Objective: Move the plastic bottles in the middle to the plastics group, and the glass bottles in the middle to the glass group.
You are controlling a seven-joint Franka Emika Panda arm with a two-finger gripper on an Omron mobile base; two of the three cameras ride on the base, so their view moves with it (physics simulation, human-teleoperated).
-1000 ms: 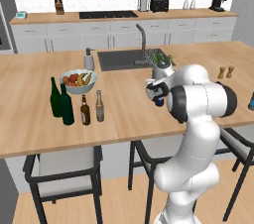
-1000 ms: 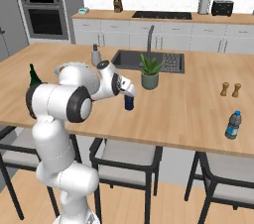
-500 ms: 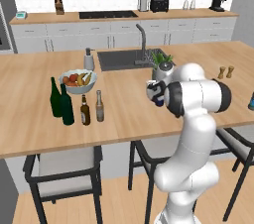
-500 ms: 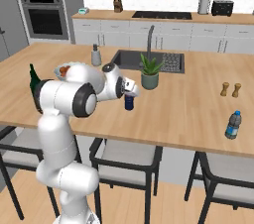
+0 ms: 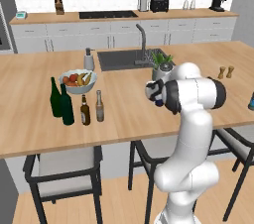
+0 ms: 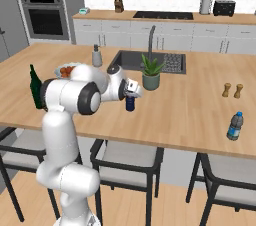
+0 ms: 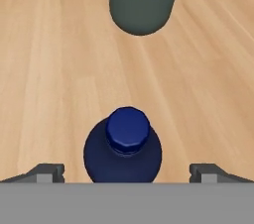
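The plastic bottle (image 7: 124, 151), squat and dark blue with a blue cap, stands upright on the wooden island, also seen from the side (image 6: 130, 104). My gripper (image 7: 126, 173) hangs just above it, open, with one fingertip wide on each side and neither touching; it shows from both bases too (image 5: 152, 91) (image 6: 133, 89). The two brown glass bottles (image 5: 85, 110) (image 5: 99, 106) stand side by side to the left. Right beside them is the glass group, two tall green bottles (image 5: 55, 98) (image 5: 66, 105). Far right, the plastics group's blue bottle (image 6: 234, 126) stands near the island's edge.
A potted plant (image 6: 150, 72) in a grey pot (image 7: 144, 0) stands just beyond the blue bottle. A fruit bowl (image 5: 78, 79) and a grey soap dispenser (image 5: 89, 60) sit behind the brown bottles. Two small shakers (image 6: 233, 90) stand at the right. Stools (image 5: 64, 166) line the near edge.
The arm's elbow has swung round while the hand stayed over the dark blue bottle. The jaws have stayed open and no bottle has moved.
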